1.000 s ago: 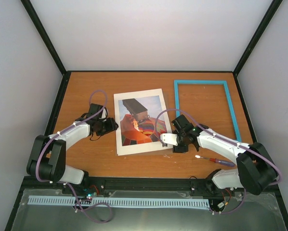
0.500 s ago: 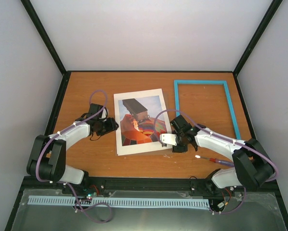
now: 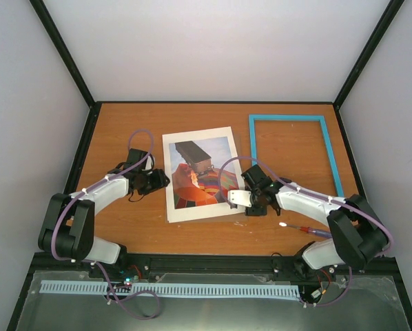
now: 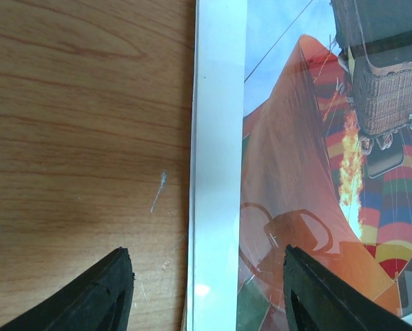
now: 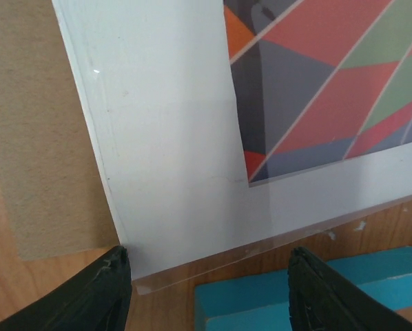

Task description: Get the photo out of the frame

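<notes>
The photo (image 3: 196, 176), a hot-air balloon print with a white border, lies flat on the table's middle. The light-blue frame (image 3: 286, 118) lies empty to its right. My left gripper (image 3: 158, 181) stands open at the photo's left edge. In the left wrist view the photo (image 4: 295, 172) has its white margin between that gripper's (image 4: 206, 252) fingers. My right gripper (image 3: 251, 203) is open over the photo's near right corner. The right wrist view shows that corner of the photo (image 5: 171, 124) under a clear sheet (image 5: 261, 243), between this gripper's (image 5: 207, 254) fingers, with a corner of the frame (image 5: 309, 283) just beyond.
A brown board (image 5: 34, 138) pokes out from under the photo's corner. A screwdriver (image 3: 306, 231) with a red and purple handle lies near the table's front edge, right of the right gripper. Black posts and grey walls close in the table.
The right gripper has edged a little left and back, closer over the photo's corner. The left arm and the photo have not moved.
</notes>
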Motion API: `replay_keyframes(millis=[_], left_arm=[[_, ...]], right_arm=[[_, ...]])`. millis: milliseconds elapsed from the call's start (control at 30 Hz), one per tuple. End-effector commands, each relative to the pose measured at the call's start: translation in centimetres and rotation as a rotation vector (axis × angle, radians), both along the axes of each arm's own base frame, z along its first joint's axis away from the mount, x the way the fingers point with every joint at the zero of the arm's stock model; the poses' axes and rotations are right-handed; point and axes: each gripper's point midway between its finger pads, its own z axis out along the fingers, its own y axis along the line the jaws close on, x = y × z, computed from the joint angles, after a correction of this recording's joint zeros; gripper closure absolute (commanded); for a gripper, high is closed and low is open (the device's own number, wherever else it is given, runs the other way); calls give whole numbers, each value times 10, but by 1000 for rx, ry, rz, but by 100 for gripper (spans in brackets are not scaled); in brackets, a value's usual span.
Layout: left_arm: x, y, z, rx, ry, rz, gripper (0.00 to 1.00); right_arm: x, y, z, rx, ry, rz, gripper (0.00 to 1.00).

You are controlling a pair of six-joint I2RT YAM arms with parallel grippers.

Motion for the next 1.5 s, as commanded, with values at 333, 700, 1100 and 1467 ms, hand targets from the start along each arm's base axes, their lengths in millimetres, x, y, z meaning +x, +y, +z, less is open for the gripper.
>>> replay_keyframes(millis=[333, 700, 1100, 1467], left_arm=[[4, -5, 2, -16, -20, -4, 40], [-4, -1, -2, -8, -4, 2, 40], [-6, -4, -9, -16, 17, -8, 40], [-6, -2, -11, -5, 18, -10, 40]], right_arm=[[84, 34, 48, 111, -230, -240, 49], [28, 37, 36, 141, -21, -73, 43], [24, 20, 9, 60, -38, -69, 41], [16, 24, -1, 46, 31, -25, 40]])
